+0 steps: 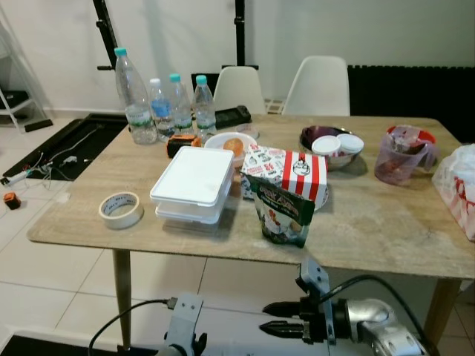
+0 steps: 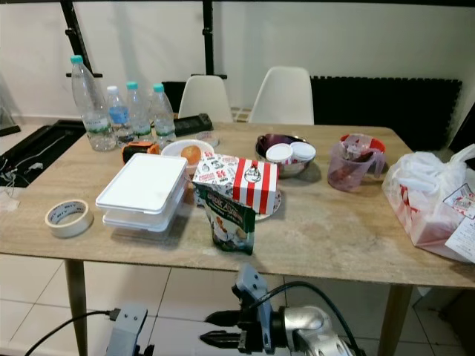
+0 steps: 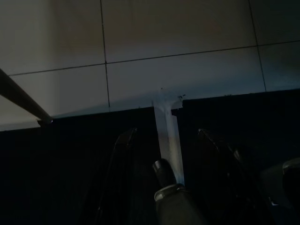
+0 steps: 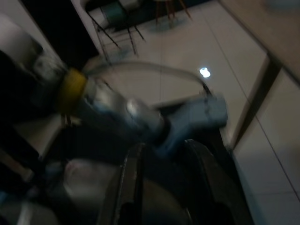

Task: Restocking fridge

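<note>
The right gripper (image 1: 280, 319) is seen nearest, held low in front of the near edge of the wooden table (image 1: 371, 230), its two black fingers parted, pointing left and holding nothing. The left gripper (image 3: 166, 154) is pointed down at the tiled floor (image 3: 187, 70); in the dark left wrist view its fingers appear spread apart and empty, though this is hard to confirm.

On the table, a green snack pouch (image 1: 280, 206) is stood upright closest to the near edge, roughly at the middle. Just behind it a red-and-white striped carton (image 1: 286, 169) is placed, touching or nearly touching the pouch. To the left of these, two white foam boxes (image 1: 194, 182) are stacked, and further left, near the left corner, a roll of tape (image 1: 121, 209) is laid flat.

Behind the foam boxes a white bowl (image 1: 228, 142) holding something orange is set, with a small black-and-orange object (image 1: 182, 143) beside it on the left. Right of the middle, a dark bowl (image 1: 326, 141) with two white lidded cups (image 1: 338, 144) is found, and further right a tinted plastic jug (image 1: 401, 154). At the right edge a white plastic bag (image 2: 434, 196) with red contents is rested.

At the far left of the table four water bottles (image 1: 165, 104), three with teal caps and one with a white cap, are grouped, the leftmost being tallest. Beyond the table two white chairs (image 1: 320, 85) are drawn up to its far side.
</note>
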{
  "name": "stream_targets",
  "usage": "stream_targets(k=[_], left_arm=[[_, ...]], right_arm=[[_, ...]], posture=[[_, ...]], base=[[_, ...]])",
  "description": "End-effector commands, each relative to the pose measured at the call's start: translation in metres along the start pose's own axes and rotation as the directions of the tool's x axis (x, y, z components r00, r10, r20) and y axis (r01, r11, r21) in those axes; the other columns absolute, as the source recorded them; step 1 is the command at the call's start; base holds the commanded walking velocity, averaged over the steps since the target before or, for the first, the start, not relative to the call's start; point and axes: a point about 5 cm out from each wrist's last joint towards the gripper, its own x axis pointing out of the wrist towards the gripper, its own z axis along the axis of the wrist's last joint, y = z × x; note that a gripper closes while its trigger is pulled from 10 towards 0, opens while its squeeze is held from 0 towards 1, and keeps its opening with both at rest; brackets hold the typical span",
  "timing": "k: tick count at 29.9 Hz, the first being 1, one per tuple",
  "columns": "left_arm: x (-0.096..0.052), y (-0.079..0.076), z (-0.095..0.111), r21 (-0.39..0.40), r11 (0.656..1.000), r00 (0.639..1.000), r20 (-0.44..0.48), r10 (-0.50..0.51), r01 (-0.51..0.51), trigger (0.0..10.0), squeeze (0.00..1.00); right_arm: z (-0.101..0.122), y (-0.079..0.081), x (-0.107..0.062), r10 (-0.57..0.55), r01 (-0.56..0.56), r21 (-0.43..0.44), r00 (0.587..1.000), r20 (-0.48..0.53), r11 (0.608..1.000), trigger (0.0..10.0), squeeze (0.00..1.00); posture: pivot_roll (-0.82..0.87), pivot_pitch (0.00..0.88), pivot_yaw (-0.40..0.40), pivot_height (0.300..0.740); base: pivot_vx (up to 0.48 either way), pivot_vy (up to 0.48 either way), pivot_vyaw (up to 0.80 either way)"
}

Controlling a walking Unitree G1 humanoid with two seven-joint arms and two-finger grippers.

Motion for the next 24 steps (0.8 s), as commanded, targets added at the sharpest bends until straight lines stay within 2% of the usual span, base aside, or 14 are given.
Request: stream_targets(k=[1, 2, 3, 5, 7, 8, 9, 13, 15, 16, 18, 19, 22, 24], left_arm=[[-0.001, 0.001, -0.003, 0.005, 1.0, 1.0, -0.012, 0.0, 0.0, 10.0, 0.0], [-0.001, 0.001, -0.003, 0.003, 1.0, 1.0, -0.011, -0.001, 0.001, 10.0, 0.0], [-0.001, 0.001, -0.003, 0.003, 1.0, 1.0, -0.011, -0.001, 0.001, 10.0, 0.0], [-0.001, 0.0, -0.003, -0.005, 1.0, 1.0, -0.004, -0.006, 0.006, 10.0, 0.0], [-0.001, 0.0, -0.003, -0.014, 1.0, 1.0, 0.007, -0.015, 0.015, 10.0, 0.0], [-0.001, 0.0, -0.003, -0.014, 1.0, 1.0, 0.007, -0.015, 0.015, 10.0, 0.0], [-0.002, -0.002, 0.002, -0.021, 0.998, 0.997, 0.05, -0.052, 0.053, 10.0, 0.0], [-0.003, -0.008, 0.013, 0.005, 0.99, 0.979, 0.147, -0.141, 0.141, 10.0, 0.0], [-0.009, -0.012, 0.029, 0.104, 0.969, 0.935, 0.258, -0.244, 0.225, 10.0, 0.0], [-0.009, -0.012, 0.029, 0.104, 0.969, 0.935, 0.258, -0.244, 0.225, 10.0, 0.0], [-0.024, -0.015, 0.054, 0.212, 0.935, 0.858, 0.379, -0.347, 0.284, 10.0, 0.0], [-0.024, -0.015, 0.054, 0.212, 0.935, 0.858, 0.379, -0.347, 0.284, 10.0, 0.0], [-0.054, -0.026, 0.094, 0.344, 0.88, 0.727, 0.503, -0.467, 0.327, 10.0, 0.0], [-0.057, -0.027, 0.097, 0.353, 0.876, 0.717, 0.51, -0.476, 0.33, 10.0, 0.0]], right_arm=[[0.005, 0.005, 0.001, 0.037, -0.037, 0.003, 0.999, 0.017, 0.999, 10.0, 0.0], [0.027, 0.014, 0.003, 0.094, -0.092, -0.036, 0.993, 0.073, 0.995, 10.0, 0.0], [0.027, 0.014, 0.003, 0.094, -0.092, -0.036, 0.993, 0.073, 0.995, 10.0, 0.0], [0.055, 0.018, 0.004, 0.102, -0.09, -0.086, 0.982, 0.16, 0.992, 10.0, 0.0], [0.084, 0.015, 0.002, 0.055, -0.02, -0.136, 0.963, 0.264, 0.991, 10.0, 0.0], [0.084, 0.015, 0.002, 0.055, -0.02, -0.136, 0.963, 0.264, 0.991, 10.0, 0.0], [0.109, 0.011, -0.002, 0.018, 0.045, -0.173, 0.938, 0.346, 0.984, 10.0, 0.0], [0.13, 0.015, -0.009, 0.04, 0.046, -0.203, 0.915, 0.401, 0.978, 10.0, 0.0], [0.142, 0.017, -0.014, 0.04, 0.065, -0.231, 0.906, 0.422, 0.971, 10.0, 0.0], [0.142, 0.017, -0.014, 0.04, 0.065, -0.231, 0.906, 0.422, 0.971, 10.0, 0.0], [0.147, 0.016, -0.018, 0.005, 0.113, -0.256, 0.907, 0.42, 0.96, 10.0, 0.0], [0.147, 0.016, -0.018, 0.005, 0.113, -0.256, 0.907, 0.42, 0.96, 10.0, 0.0], [0.153, 0.011, -0.022, -0.086, 0.216, -0.276, 0.904, 0.418, 0.936, 10.0, 0.0], [0.154, 0.01, -0.022, -0.097, 0.228, -0.275, 0.903, 0.419, 0.934, 10.0, 0.0]], posture=[[-0.06, 0.034, 0.004, 0.74], [-0.06, 0.035, 0.004, 0.74], [-0.06, 0.035, 0.004, 0.74], [-0.06, 0.036, 0.005, 0.74], [-0.07, 0.038, 0.006, 0.74], [-0.07, 0.038, 0.006, 0.74], [-0.07, 0.038, 0.006, 0.74], [-0.07, 0.041, 0.006, 0.74], [-0.07, 0.041, 0.007, 0.74], [-0.07, 0.041, 0.007, 0.74], [-0.06, 0.038, 0.005, 0.74], [-0.06, 0.038, 0.005, 0.74], [-0.06, 0.038, 0.004, 0.74], [-0.06, 0.038, 0.004, 0.74]], base=[[0.0, 0.0, 0.0], [0.0, 0.0, 0.0], [0.0, 0.0, 0.0], [0.0, 0.0, 0.0], [0.0, 0.0, 0.0], [0.0, 0.0, 0.0], [0.0, 0.0, 0.0], [0.0, 0.0, 0.0], [0.0, 0.0, 0.0], [0.0, 0.0, 0.0], [0.0, 0.0, 0.0], [0.0, 0.0, 0.0], [0.0, 0.0, 0.0], [0.0, 0.0, 0.0]])
